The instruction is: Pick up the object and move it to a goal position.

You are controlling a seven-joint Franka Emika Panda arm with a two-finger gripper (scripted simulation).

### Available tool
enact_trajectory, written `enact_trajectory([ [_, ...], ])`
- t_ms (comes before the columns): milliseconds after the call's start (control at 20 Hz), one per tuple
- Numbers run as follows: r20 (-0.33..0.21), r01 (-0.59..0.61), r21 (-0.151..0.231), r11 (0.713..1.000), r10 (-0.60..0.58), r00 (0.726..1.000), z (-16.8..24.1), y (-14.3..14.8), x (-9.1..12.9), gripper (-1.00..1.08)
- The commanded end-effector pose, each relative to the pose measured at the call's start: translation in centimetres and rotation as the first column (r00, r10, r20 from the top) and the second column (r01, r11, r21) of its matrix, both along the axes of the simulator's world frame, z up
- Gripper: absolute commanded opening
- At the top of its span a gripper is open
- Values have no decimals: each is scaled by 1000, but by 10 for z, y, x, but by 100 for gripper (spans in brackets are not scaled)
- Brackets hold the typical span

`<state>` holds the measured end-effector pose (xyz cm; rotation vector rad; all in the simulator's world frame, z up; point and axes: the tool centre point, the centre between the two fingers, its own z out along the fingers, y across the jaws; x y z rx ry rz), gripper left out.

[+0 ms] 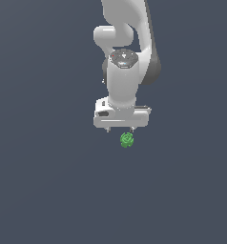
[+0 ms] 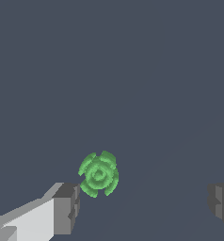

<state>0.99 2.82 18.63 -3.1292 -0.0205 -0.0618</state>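
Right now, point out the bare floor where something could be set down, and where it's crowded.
Nearly everything is bare: the dark surface stretches free on every side of the green object, toward the exterior view's left, right and bottom. The only crowded spot is under the gripper, whose open jaws hang by the object; in the wrist view it sits close to one finger.
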Motion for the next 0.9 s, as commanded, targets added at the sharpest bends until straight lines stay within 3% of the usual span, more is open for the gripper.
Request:
enact_trajectory([
  [0, 0, 0, 0, 1000, 0, 1000, 0, 0, 0, 100],
  [450, -64, -22, 16, 1000, 23, 998, -20, 17, -18, 100],
  [850, -60, -39, 12, 999, 39, 997, -26, 19, -19, 100],
])
